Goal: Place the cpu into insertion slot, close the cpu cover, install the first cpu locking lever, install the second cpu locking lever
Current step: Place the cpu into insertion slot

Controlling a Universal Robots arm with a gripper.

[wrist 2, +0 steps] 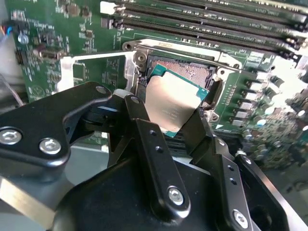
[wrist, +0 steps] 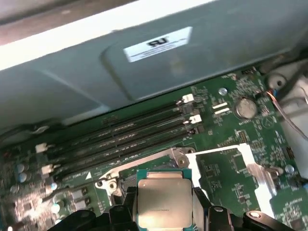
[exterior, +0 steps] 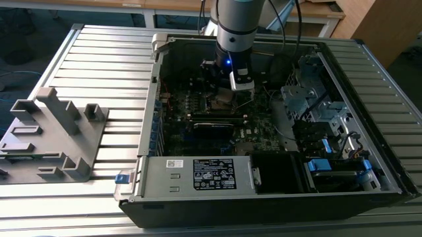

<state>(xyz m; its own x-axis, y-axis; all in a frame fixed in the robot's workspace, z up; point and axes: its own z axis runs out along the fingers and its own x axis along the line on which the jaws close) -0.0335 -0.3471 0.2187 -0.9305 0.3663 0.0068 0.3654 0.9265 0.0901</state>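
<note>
My gripper (exterior: 228, 96) reaches down into the open computer case, over the motherboard. It is shut on the cpu (wrist 2: 171, 103), a flat silver-grey square chip with a green edge, held by two opposite sides between the black fingers (wrist 2: 149, 144). The chip hangs tilted just above the insertion slot (wrist 2: 190, 72), whose coppery contact field shows beyond it. The cpu cover (wrist 2: 96, 57), a thin silver frame, is swung open and lies to one side of the socket. In the first wrist view the cpu (wrist: 165, 202) sits in the gripper (wrist: 165, 214) beside the slot's silver rim (wrist: 144, 167), with the cover (wrist: 250, 163) folded back.
Long black memory slots (wrist: 120, 139) run beside the socket. The case walls (exterior: 155, 98) close in the board, with a power supply box (exterior: 197, 175) at the front and drive cages with cables (exterior: 310, 108) on the exterior view's right. A grey fixture (exterior: 53, 133) stands outside on the slatted table.
</note>
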